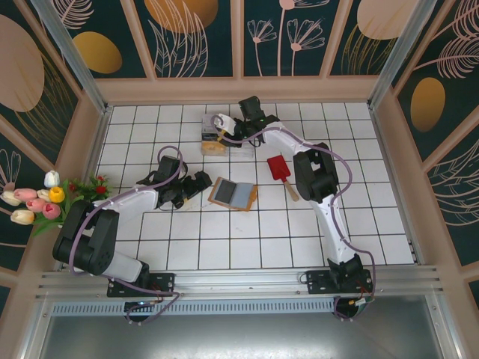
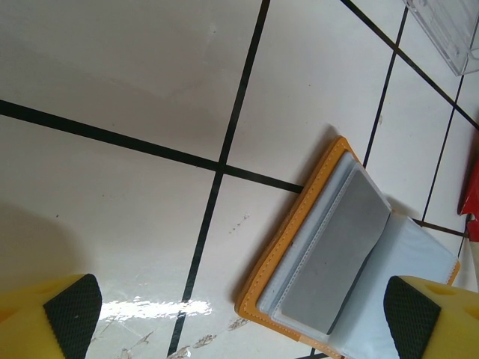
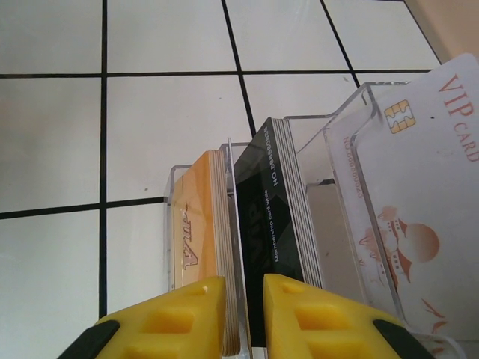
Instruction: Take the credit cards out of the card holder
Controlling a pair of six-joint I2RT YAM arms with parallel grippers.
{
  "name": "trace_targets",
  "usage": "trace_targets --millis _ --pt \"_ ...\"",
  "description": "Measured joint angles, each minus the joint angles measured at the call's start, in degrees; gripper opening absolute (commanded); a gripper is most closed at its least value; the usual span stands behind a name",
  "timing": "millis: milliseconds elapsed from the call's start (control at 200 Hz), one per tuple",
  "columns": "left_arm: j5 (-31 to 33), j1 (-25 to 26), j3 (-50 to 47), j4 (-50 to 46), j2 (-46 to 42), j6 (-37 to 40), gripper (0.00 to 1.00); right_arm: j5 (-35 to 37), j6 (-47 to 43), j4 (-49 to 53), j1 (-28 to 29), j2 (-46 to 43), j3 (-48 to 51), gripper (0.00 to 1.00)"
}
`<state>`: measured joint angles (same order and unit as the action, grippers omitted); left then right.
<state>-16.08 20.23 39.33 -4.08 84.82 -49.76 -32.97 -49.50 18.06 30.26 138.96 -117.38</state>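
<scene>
Jaws of the left gripper (image 2: 241,310) are released and spread wide. The one card holder (image 2: 299,254) lies open on the tiles (image 2: 135,82) ahead of them, nearer the right finger, with one grey credit card (image 2: 333,254) showing in its pocket. Jaws of the right gripper (image 3: 245,314) stand almost together with a thin slit between; whether they grasp anything I cannot tell. Just ahead sits one clear box (image 3: 299,120) holding one orange card stack (image 3: 198,224), one black stack (image 3: 269,202) and one white VIP card (image 3: 419,172).

- The desk (image 2: 112,67) is white tile, smooth and glossy, with dark matt grout lines.
- The card holder (image 2: 294,224) has a tan-orange, leather-like cover with stitched edges. Its sleeves look like soft clear plastic over a matt grey card (image 2: 337,254).
- The box (image 3: 338,127) is clear hard plastic and holds glossy black cards (image 3: 262,217).
- The left end effector (image 2: 241,307) has yellow plastic fingers and black dimpled pads (image 2: 71,308).
</scene>
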Motion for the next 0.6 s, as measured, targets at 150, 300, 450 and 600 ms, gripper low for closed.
trace_targets --millis 150,300,450,600 --pt "0.0 0.0 0.0 0.0 0.0 0.0 0.98 0.39 2.05 -1.55 0.13 0.0 0.0 0.17" --pt "0.0 0.0 0.0 0.0 -0.02 0.02 0.99 1.36 3.45 -3.41 0.24 -0.07 0.13 0.15" --pt "0.02 0.0 0.0 -0.02 -0.02 0.02 0.99 1.9 4.94 -4.55 0.39 -0.7 0.48 0.15" --pt "0.04 0.0 0.0 -0.04 -0.02 0.02 0.98 1.51 6.84 -5.14 0.48 -2.84 1.77 0.17"
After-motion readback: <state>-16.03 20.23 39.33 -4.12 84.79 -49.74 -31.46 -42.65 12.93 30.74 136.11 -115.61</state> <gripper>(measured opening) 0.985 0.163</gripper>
